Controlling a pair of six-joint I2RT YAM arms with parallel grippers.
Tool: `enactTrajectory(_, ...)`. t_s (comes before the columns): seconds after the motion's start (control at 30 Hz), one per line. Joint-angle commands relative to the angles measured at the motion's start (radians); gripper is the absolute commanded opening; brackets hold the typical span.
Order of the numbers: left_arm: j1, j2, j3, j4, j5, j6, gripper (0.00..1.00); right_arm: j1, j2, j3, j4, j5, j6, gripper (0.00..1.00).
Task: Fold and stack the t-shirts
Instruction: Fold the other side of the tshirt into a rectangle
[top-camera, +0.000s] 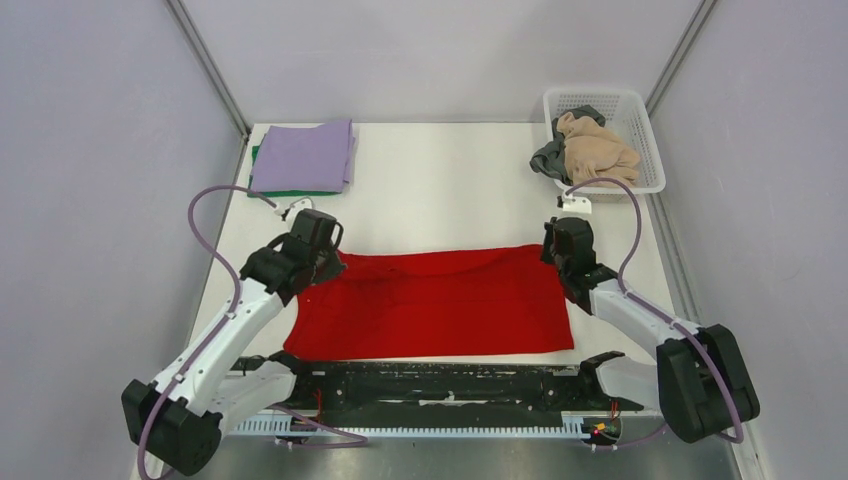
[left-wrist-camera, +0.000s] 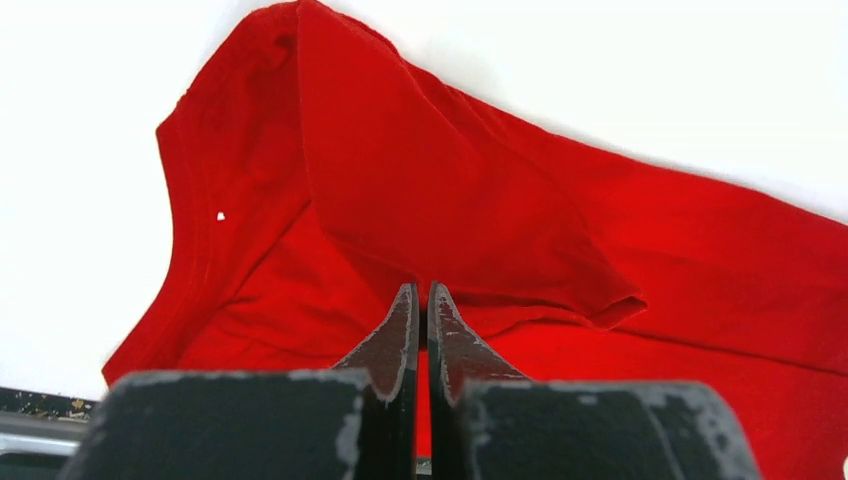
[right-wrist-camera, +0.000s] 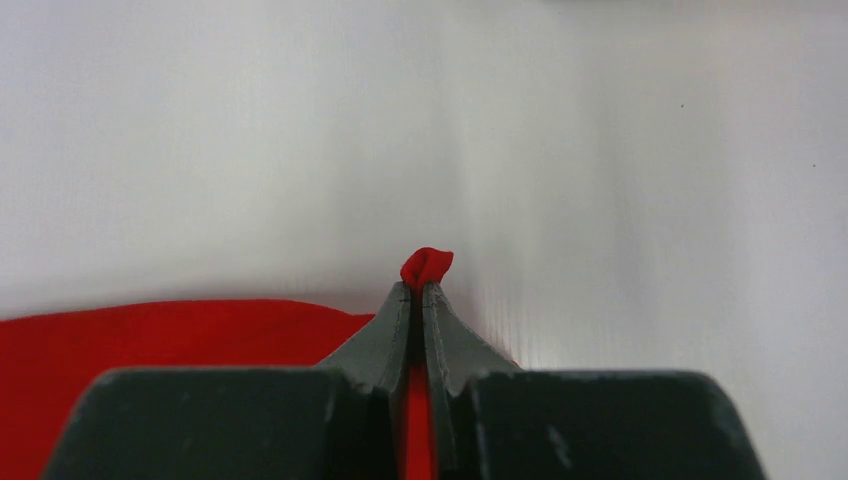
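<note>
**A:** Which step was in hand?

**B:** Folding the red shirt (top-camera: 430, 305). It lay spread across the table (top-camera: 450, 190), toward 6 o'clock. The left gripper (top-camera: 333, 262) was closed and empty above the shirt's left part. The right gripper (top-camera: 556, 256) was pinched tight on the 2 o'clock corner, with a nub of red cloth poking past its tips.

**A:** And the other shirts?

**B:** The lilac shirt (top-camera: 303, 155) sat folded on top of the green shirt (top-camera: 300, 192) at 11 o'clock. The basket (top-camera: 650, 130) at 1 o'clock held other clothes.

**A:** What did the next move call for?

**B:** By my reckoning, the right gripper had to lay its corner down and let go.
</note>
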Motion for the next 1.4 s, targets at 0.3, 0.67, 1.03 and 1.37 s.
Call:
enactTrajectory(0.3, -0.013, -0.253, -0.061, -0.225, 0.014, -0.115, 0.02, 0.013, -0.128, -0.049, -0.062, 0.017, 0.006, 0.08)
enactTrajectory(0.67, -0.017, -0.349, -0.193, -0.220, 0.128, -0.206, 0.02, 0.021, -0.163, -0.126, -0.055, -0.006, 0.013, 0.12)
enactTrajectory(1.03, -0.097, -0.422, -0.363, -0.220, 0.258, -0.352, 0.40, 0.021, -0.240, -0.193, -0.141, 0.124, 0.141, 0.60)
enactTrajectory(1.37, -0.105, -0.369, -0.184, -0.138, 0.190, -0.219, 1.00, 0.021, -0.376, -0.140, -0.363, 0.428, 0.260, 0.98)
